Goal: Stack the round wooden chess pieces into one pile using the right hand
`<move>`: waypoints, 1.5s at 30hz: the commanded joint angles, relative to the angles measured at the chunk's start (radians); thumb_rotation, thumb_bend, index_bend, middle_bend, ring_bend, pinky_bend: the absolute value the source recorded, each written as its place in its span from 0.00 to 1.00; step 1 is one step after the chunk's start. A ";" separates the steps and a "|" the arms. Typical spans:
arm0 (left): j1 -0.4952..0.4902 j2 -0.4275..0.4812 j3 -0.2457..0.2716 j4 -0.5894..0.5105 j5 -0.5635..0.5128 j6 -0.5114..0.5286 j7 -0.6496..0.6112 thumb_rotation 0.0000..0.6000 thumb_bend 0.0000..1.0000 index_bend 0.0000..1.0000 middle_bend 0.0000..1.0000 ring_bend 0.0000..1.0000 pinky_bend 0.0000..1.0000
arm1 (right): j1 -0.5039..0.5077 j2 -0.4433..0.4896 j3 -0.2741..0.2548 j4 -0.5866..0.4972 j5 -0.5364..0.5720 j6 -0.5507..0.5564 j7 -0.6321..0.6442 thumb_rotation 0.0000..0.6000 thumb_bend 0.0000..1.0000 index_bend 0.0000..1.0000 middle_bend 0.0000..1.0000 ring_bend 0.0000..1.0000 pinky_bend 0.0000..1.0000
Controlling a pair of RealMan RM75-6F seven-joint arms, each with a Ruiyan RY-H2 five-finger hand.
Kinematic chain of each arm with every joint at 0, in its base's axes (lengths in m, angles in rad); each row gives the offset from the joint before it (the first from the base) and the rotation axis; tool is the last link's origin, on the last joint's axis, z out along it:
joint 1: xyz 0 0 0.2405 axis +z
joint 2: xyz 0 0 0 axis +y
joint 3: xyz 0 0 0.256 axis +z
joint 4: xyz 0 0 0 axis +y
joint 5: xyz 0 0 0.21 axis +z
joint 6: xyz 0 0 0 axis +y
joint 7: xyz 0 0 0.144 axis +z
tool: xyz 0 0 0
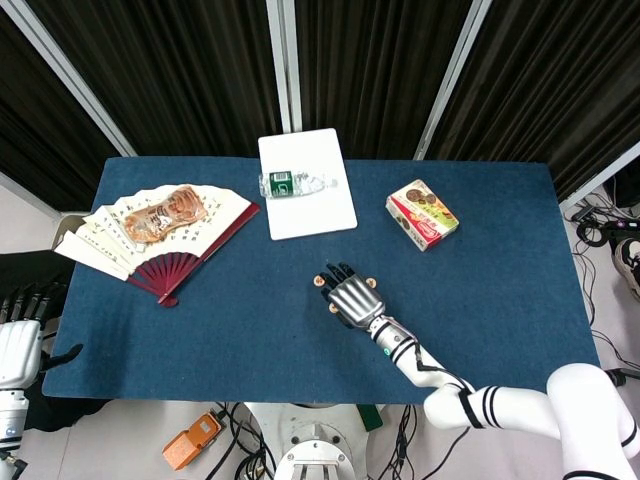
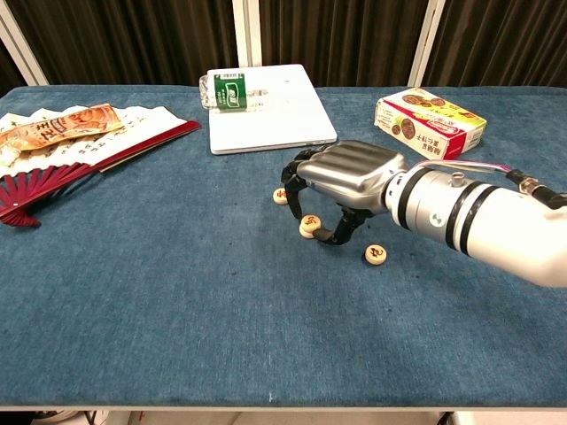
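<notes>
Five round wooden chess pieces lie on the blue table: a far one, two stacked in the middle, a near one and one beyond my right hand. My right hand arches over the middle piece, which lies on top of another piece between the thumb and the curled fingers. The fingers do not close on it and nothing is in the hand. My left hand hangs off the table's left edge, fingers apart, holding nothing.
A white board with a small bottle on it lies at the back. A snack box sits at the back right. A spread paper fan covers the left side.
</notes>
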 commanded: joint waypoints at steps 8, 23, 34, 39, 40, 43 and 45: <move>0.002 0.004 0.001 0.003 -0.001 0.000 -0.006 1.00 0.00 0.15 0.12 0.07 0.00 | -0.110 0.151 -0.069 -0.142 -0.153 0.168 0.111 1.00 0.42 0.43 0.19 0.13 0.16; -0.001 0.008 -0.001 -0.023 0.008 0.009 0.015 1.00 0.00 0.15 0.12 0.07 0.00 | -0.172 0.170 -0.133 -0.093 -0.198 0.135 0.182 1.00 0.37 0.47 0.17 0.10 0.15; 0.001 0.007 0.000 -0.019 0.005 0.008 0.012 1.00 0.00 0.15 0.12 0.07 0.00 | -0.168 0.138 -0.120 -0.062 -0.187 0.095 0.160 1.00 0.42 0.49 0.17 0.10 0.15; 0.001 0.005 -0.002 -0.015 0.001 0.007 0.008 1.00 0.00 0.15 0.12 0.07 0.00 | -0.170 0.130 -0.115 -0.056 -0.183 0.084 0.158 1.00 0.44 0.50 0.17 0.10 0.15; 0.001 0.004 -0.002 -0.014 0.002 0.007 0.007 1.00 0.00 0.15 0.12 0.07 0.00 | -0.170 0.129 -0.113 -0.054 -0.182 0.082 0.159 1.00 0.45 0.50 0.17 0.10 0.15; 0.000 0.003 -0.001 -0.011 0.003 0.004 0.008 1.00 0.00 0.15 0.12 0.07 0.00 | -0.170 0.125 -0.111 -0.049 -0.182 0.077 0.160 1.00 0.47 0.51 0.17 0.10 0.15; 0.000 0.002 -0.001 -0.010 0.001 0.003 0.007 1.00 0.00 0.15 0.12 0.07 0.00 | -0.170 0.122 -0.110 -0.046 -0.181 0.073 0.159 1.00 0.50 0.52 0.17 0.10 0.15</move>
